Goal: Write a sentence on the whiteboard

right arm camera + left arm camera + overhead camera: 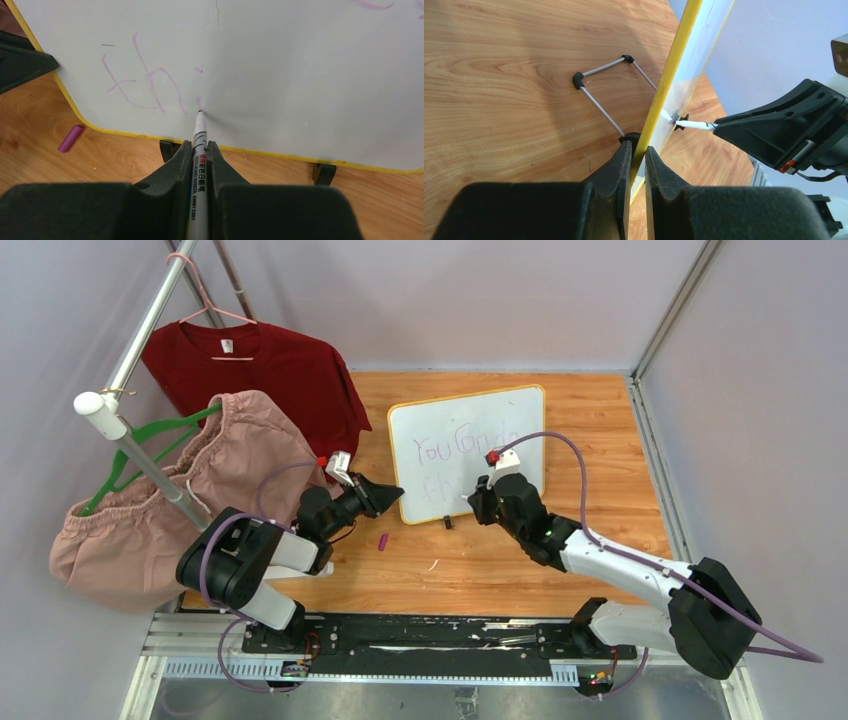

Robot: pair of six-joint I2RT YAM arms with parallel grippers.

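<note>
Top view: bright, even light from overhead. The shadow beneath the right arm (620,560) on the table (600,420) is faint and soft-edged. The corner post (678,300) leans outward toward the picture's edge.

Left wrist view: a broad soft shadow lies on the wood beside the whiteboard (666,85). The left gripper (638,146), close to the lens, is slightly soft.

Right wrist view: print on the marker (199,150) reads sharp.
</note>
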